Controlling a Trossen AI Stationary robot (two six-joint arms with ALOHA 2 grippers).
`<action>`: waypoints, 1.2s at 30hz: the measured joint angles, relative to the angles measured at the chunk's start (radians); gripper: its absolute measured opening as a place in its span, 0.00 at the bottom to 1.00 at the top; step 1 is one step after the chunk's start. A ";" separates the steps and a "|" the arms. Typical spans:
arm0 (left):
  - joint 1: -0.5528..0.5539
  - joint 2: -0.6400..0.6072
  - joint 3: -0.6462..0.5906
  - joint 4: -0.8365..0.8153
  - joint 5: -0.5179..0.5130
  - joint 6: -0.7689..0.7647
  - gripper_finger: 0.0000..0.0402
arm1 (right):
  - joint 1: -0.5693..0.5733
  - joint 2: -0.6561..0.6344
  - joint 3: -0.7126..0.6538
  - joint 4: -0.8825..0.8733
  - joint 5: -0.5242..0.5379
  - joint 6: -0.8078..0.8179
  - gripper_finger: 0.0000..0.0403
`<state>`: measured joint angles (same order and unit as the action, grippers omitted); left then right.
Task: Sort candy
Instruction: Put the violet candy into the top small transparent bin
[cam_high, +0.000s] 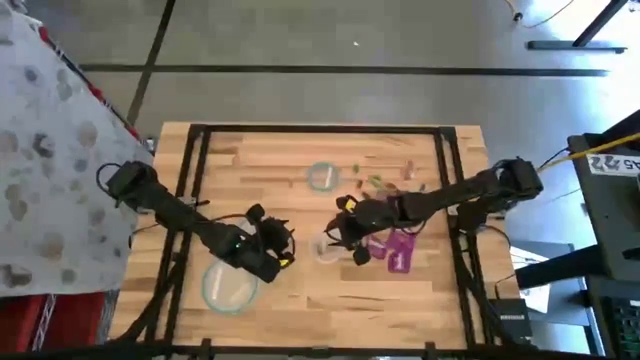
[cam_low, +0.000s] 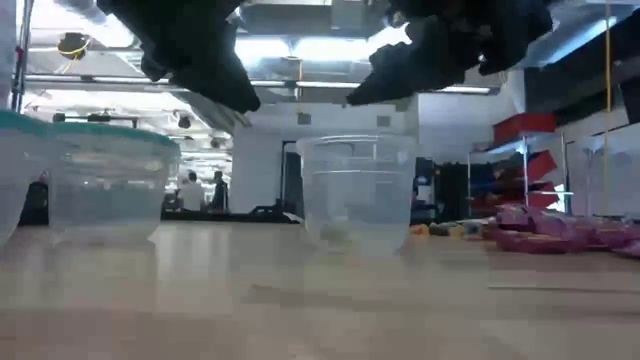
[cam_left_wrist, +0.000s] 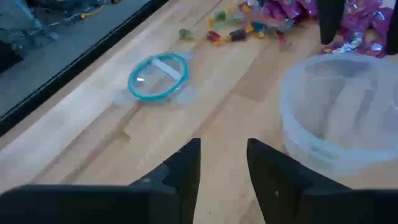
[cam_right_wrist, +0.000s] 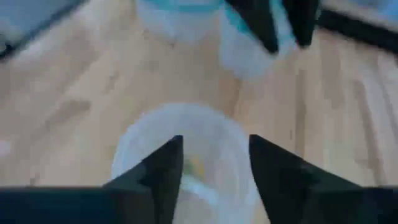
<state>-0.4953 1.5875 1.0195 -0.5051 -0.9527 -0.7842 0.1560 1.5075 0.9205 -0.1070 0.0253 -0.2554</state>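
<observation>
The left gripper (cam_left_wrist: 222, 163) hovers with jaws slightly parted and empty, waiting above bare table near the wide teal-rimmed clear bowl (cam_high: 229, 285). The right gripper (cam_right_wrist: 213, 163) hangs over the small clear plastic cup (cam_right_wrist: 185, 163), jaws apart and holding nothing, apparently to release a sweet. The magenta wrapped candy (cam_high: 399, 250) lies just beside it.

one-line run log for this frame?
right tool: open above clear cup | left tool: open, empty | candy: beside cup

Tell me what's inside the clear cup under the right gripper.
Inside the clear cup a small yellowish piece lies on the bottom. The right gripper hangs above with fingers apart, hiding part of the inside.
</observation>
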 joint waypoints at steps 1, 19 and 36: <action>0.000 0.000 0.000 0.001 0.000 0.000 0.29 | -0.009 -0.014 0.006 -0.051 0.037 -0.009 0.49; -0.002 0.000 0.000 0.019 0.004 0.011 0.29 | -0.374 -0.062 -0.267 -0.058 0.120 0.176 0.48; -0.002 0.000 0.000 0.027 0.013 0.002 0.29 | -0.371 0.053 -0.344 0.065 0.160 0.267 0.40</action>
<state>-0.4973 1.5871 1.0195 -0.4778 -0.9398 -0.7826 -0.2153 1.5605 0.5766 -0.0422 0.1851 0.0119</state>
